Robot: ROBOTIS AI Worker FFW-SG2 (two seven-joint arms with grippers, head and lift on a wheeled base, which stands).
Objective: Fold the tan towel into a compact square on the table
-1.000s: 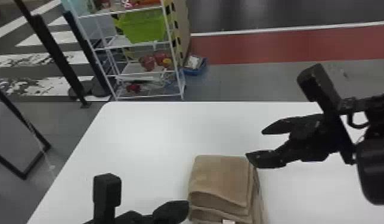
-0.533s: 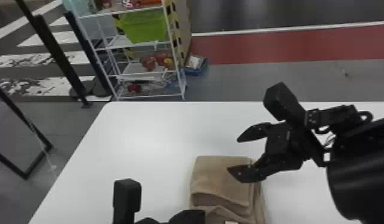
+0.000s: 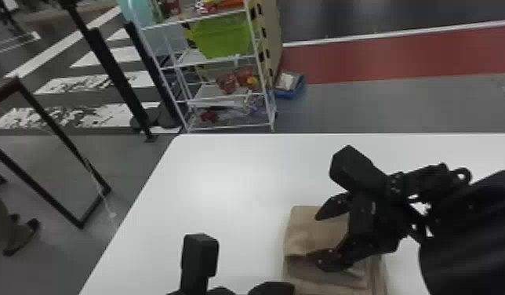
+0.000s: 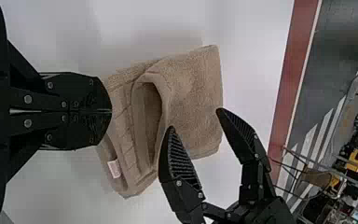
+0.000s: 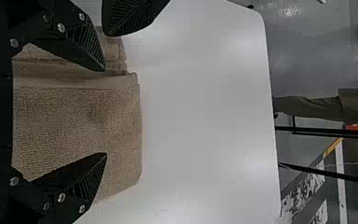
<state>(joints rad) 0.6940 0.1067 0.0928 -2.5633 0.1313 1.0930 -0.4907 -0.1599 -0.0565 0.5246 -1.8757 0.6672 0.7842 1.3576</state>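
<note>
In the head view, the tan towel (image 3: 302, 231), folded, lies at 5 o'clock on the tabletop (image 3: 208, 188). Right gripper (image 3: 317, 239): jaws released, spread over the towel. Left gripper (image 3: 285, 289): jaws clenched together, at the towel's 8 o'clock side.

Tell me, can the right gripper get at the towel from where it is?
Likely yes: the right gripper hangs open over the towel, with nothing visible in between.
</note>
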